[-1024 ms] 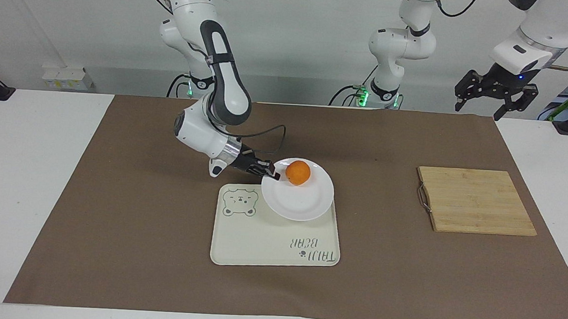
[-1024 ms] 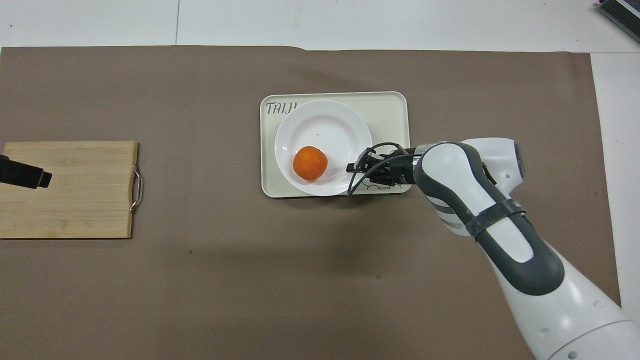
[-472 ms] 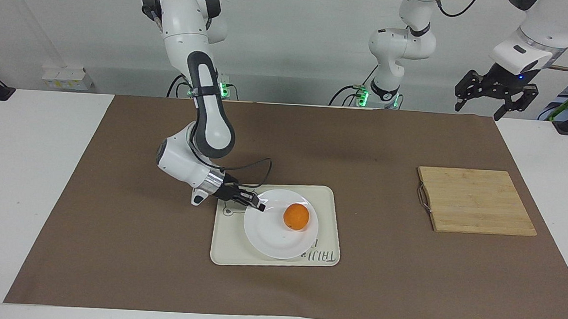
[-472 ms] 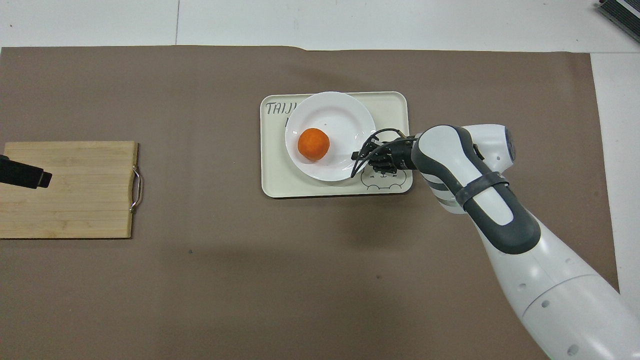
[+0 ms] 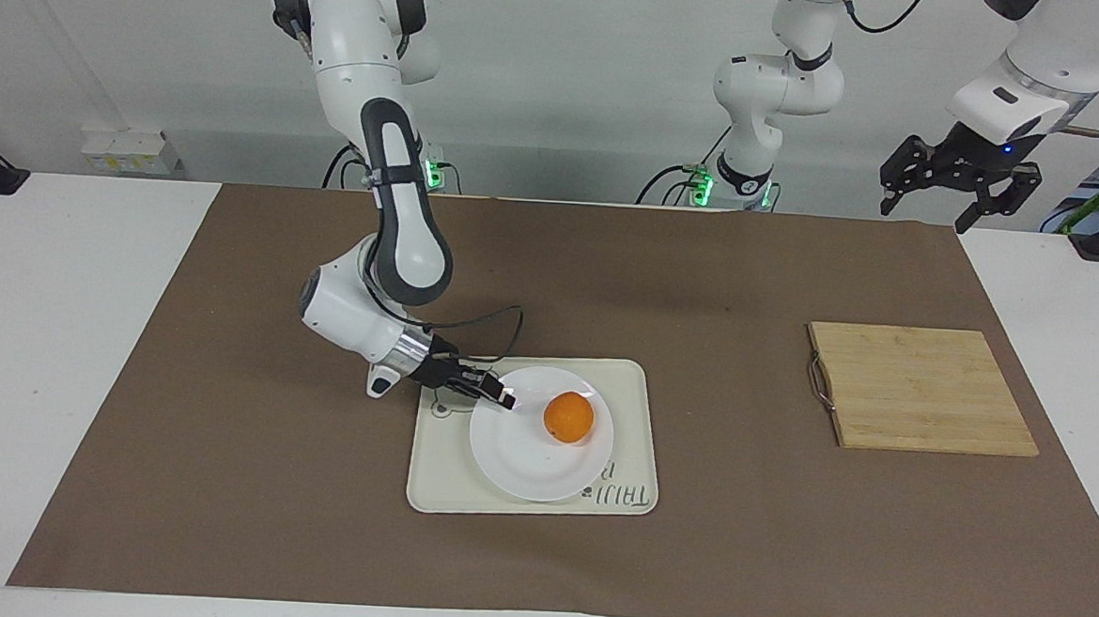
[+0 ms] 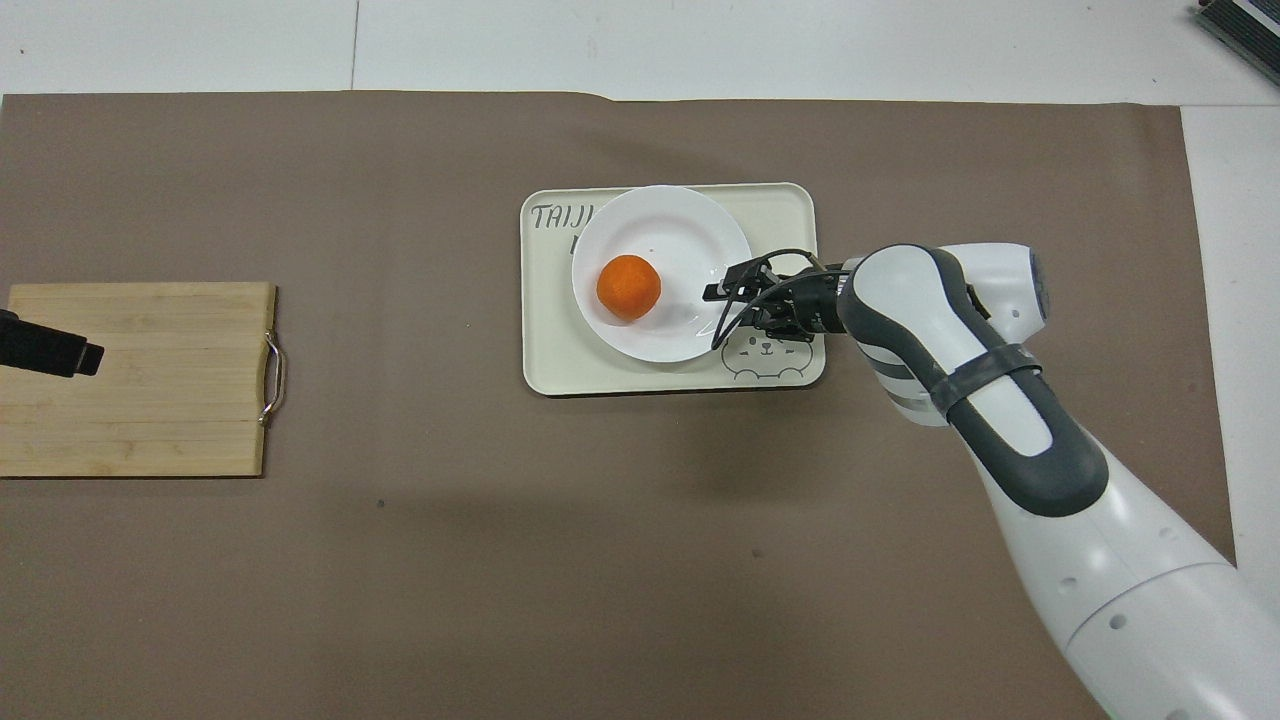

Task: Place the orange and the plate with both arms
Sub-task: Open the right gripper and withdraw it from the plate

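The white plate (image 5: pixel 523 458) (image 6: pixel 670 235) lies flat on the cream bear tray (image 5: pixel 446 482) (image 6: pixel 560 360). On the plate sits the orange (image 5: pixel 569 417) (image 6: pixel 628 287), on the half nearer the robots. My right gripper (image 5: pixel 505 400) (image 6: pixel 715 300) reaches in low and is at the plate's rim, on the side toward the right arm's end of the table. It is opening to let go of the rim. My left gripper (image 5: pixel 926 218) (image 6: pixel 50 345) waits open and empty, raised high over the wooden cutting board.
A bamboo cutting board (image 5: pixel 921 389) (image 6: pixel 150 380) with a metal handle lies on the brown mat toward the left arm's end of the table. The tray sits mid-table. The right arm's elbow hangs over the mat beside the tray.
The right arm carried the plate with the orange from over the tray's robot-side edge and set it down flat on the tray. Over the last half second the gripper shifted slightly at the rim.
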{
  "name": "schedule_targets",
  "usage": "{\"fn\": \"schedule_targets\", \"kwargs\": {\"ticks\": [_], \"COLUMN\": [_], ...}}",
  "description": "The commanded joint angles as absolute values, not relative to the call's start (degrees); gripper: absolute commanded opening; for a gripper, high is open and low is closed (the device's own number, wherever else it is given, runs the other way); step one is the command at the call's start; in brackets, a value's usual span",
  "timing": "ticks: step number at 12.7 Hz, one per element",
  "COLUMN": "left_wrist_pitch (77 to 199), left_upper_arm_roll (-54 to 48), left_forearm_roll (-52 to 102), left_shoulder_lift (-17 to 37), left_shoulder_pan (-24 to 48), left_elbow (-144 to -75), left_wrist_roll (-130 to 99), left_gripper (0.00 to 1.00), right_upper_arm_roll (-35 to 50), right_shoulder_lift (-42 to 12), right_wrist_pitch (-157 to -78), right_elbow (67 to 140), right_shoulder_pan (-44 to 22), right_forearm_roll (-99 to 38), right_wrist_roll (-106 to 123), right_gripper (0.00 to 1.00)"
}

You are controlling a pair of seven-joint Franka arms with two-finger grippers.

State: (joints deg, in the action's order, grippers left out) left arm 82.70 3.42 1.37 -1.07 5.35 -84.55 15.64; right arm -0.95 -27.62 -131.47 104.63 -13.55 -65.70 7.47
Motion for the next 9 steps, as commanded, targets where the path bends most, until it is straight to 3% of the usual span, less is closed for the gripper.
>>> {"fn": "schedule_targets", "kwargs": {"ticks": [1, 4, 9], "left_wrist_pitch": [81.65, 81.56, 81.65], "left_upper_arm_roll": [2.64, 2.64, 2.64], "left_forearm_roll": [1.58, 1.58, 1.58], "left_shoulder_lift": [-1.32, -1.32, -1.32], "left_shoulder_pan": [4.22, 4.22, 4.22], "left_elbow": [-83.94, -83.94, -83.94], "left_wrist_roll": [16.0, 16.0, 16.0], "left_gripper": [1.0, 1.0, 1.0], "right_upper_arm_roll": [-0.88, -0.97, -0.97], "right_shoulder_lift": [-21.55, -17.33, -11.0], "right_wrist_pitch": [-130.08, -129.82, -122.09], "right_elbow": [107.49, 107.49, 105.47], "right_shoulder_pan": [-11.87, -10.99, -5.11], "right_forearm_roll": [-60.67, -50.31, -30.61], "right_wrist_roll": [5.27, 0.91, -4.83], "right_gripper": [1.0, 1.0, 1.0]}}
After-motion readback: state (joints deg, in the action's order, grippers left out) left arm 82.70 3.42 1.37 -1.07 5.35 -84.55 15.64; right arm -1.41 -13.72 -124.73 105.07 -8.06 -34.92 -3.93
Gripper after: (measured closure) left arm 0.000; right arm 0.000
